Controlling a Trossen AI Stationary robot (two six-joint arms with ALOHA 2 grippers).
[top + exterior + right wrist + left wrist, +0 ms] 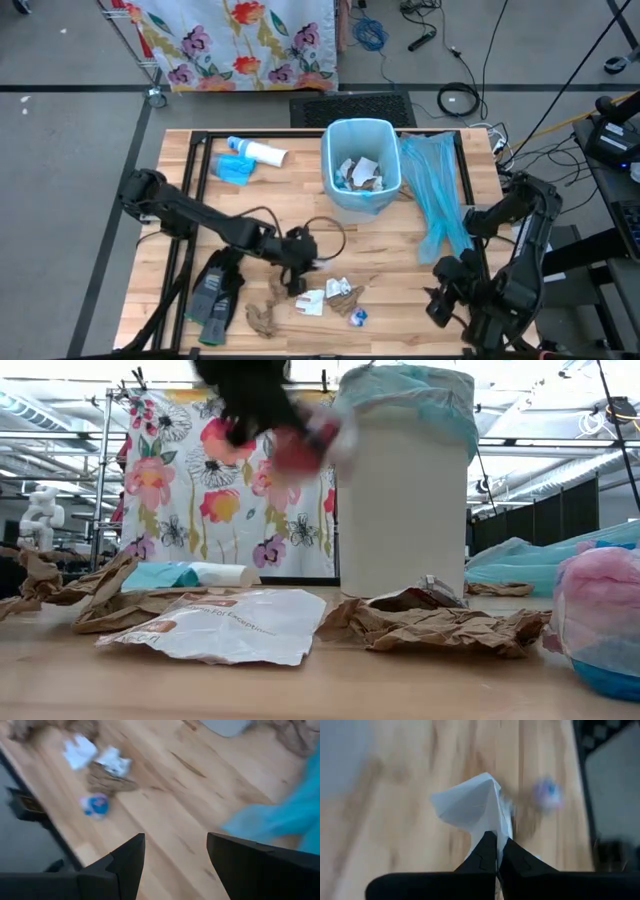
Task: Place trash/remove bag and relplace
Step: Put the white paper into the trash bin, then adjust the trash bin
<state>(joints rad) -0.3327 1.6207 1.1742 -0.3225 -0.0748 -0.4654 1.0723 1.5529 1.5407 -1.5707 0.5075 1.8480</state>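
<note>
My left gripper (308, 262) (496, 840) is over the table's middle, near the front, shut on a white paper scrap (472, 802). In the low view it shows blurred, high above the table (262, 405). Below it, near the front edge, lie more trash pieces: white scraps (312, 301), a brown paper wad (265, 316), a brown-and-white wad (343, 292) and a small blue-and-pink ball (358, 318). The bin (362, 165) stands at the far middle with a pale blue liner and trash inside. My right gripper (175, 840) (443, 292) hangs open near the front right corner, touching nothing. My left gripper pinches the white paper scrap by one edge (494, 826) between its two shut fingers (481, 857). The rest of the scrap fans out beyond the fingertips. In the low view the gripper and scrap are well above the table, so the scrap is lifted clear.
A loose pale blue bag (436, 195) lies right of the bin. A white tube bottle (262, 153) and a blue packet (235, 171) lie at the far left. Dark grey gloves (215, 290) rest at the front left. Bare wood shows between the bin and the trash.
</note>
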